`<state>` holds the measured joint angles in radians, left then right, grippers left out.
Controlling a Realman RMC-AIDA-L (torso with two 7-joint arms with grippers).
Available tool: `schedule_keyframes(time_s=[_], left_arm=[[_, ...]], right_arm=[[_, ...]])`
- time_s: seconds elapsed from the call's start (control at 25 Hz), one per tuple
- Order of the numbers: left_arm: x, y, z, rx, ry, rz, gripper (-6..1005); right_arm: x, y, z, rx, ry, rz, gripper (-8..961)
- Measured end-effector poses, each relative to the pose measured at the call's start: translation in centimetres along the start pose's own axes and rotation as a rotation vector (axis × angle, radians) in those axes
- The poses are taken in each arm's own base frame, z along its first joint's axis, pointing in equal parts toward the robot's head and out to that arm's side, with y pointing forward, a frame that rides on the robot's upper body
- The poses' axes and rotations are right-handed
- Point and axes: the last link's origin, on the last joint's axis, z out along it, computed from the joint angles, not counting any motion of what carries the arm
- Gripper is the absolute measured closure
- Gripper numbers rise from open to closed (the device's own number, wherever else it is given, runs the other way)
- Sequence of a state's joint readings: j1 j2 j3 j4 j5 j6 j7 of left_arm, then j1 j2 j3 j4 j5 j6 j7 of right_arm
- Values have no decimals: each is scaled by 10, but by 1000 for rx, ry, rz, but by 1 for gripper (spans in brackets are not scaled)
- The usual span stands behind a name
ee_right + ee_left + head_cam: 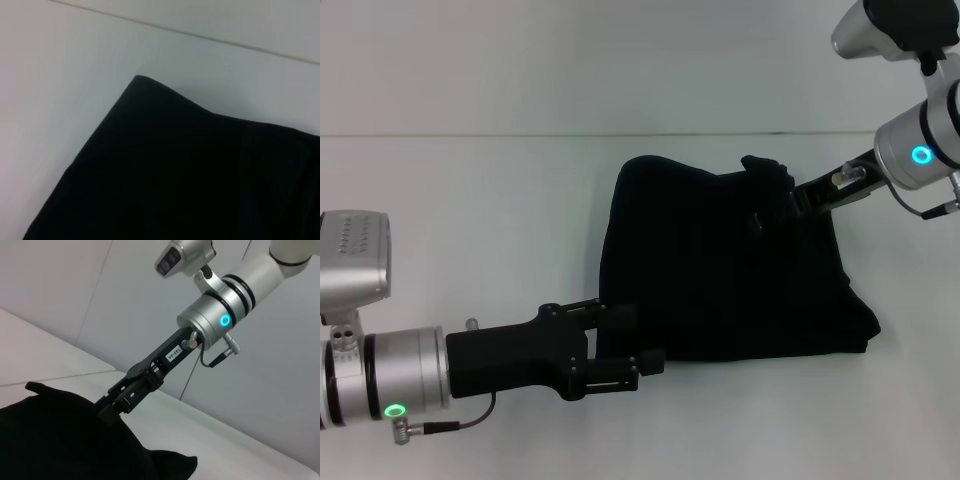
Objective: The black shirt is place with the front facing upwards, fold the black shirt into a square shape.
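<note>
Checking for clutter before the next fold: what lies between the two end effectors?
Only the black shirt lies there: the head view shows the left end effector at its near-left edge and the right end effector on its far-right part.

Far table (470, 180): I saw it bare, open for passing.
Middle: black shirt (720, 270) blocked, both grippers at its edges.

Large plain black cloth T-shirt (720, 270): lettering and neck label not visible, folds unreadable, all one dark mass. Right wrist view cuts shirt (190, 175) off at edges. Black right gripper (772, 205): fingertips lost against the black cloth, can't tell open or closed; same in left wrist view (111, 410). Left gripper (632, 340): its arm cut off by head view's edge.
</note>
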<state>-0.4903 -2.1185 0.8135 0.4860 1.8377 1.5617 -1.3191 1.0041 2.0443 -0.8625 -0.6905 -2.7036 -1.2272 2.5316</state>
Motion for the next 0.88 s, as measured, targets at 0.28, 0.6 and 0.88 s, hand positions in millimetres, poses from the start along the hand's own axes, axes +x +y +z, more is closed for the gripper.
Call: schedule_keyframes(time_s=[0.28,0.6,0.88], left_arm=[[-5,2,1,-2,-3,-19,201],[-6,1,2,2,-10,-23,201],[-6,1,3,1,-10,-24,202]], right_arm=[[2,-3,7,30,-7,-6,128],[2,-2,11,56,-2,-34,224],[3,-3,12,54,-4,-33,511]])
